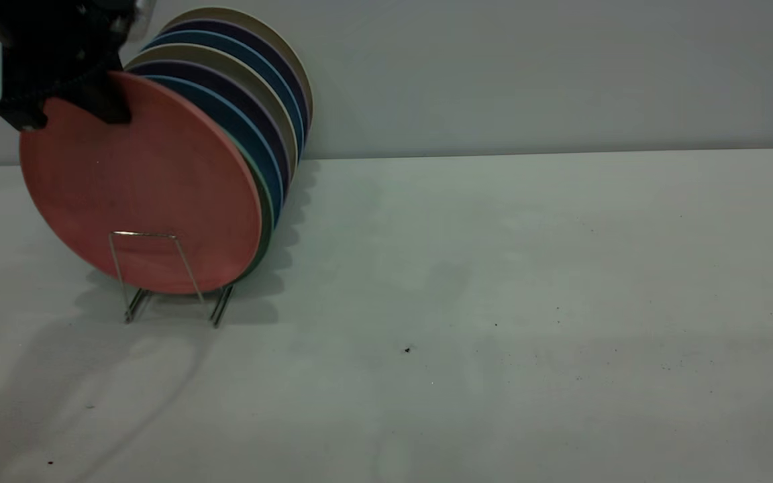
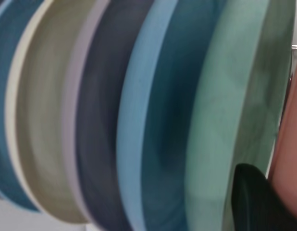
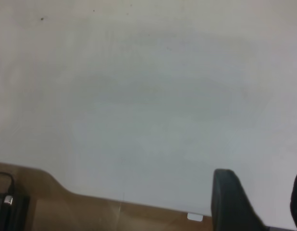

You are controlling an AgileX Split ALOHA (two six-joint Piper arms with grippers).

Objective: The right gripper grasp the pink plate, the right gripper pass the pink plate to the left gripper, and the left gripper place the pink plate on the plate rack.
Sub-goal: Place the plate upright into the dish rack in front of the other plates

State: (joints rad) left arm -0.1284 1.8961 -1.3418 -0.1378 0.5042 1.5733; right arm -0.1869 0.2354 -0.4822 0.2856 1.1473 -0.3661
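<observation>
The pink plate (image 1: 151,188) is held upright at the front of the plate rack (image 1: 151,268), just behind the front wire loop. My left gripper (image 1: 71,107) is at the plate's upper left rim, shut on it. In the left wrist view one of its fingers (image 2: 256,202) lies between the pink plate (image 2: 290,159) and the teal-green plate (image 2: 235,96) behind it. My right gripper (image 3: 264,202) is out of the exterior view; its wrist view shows it open and empty above the table near an edge.
Several more plates, green (image 1: 264,221), blue, dark and beige, stand packed in the rack behind the pink one. The white table (image 1: 494,302) stretches to the right. The right wrist view shows the table's edge and brown floor (image 3: 91,211).
</observation>
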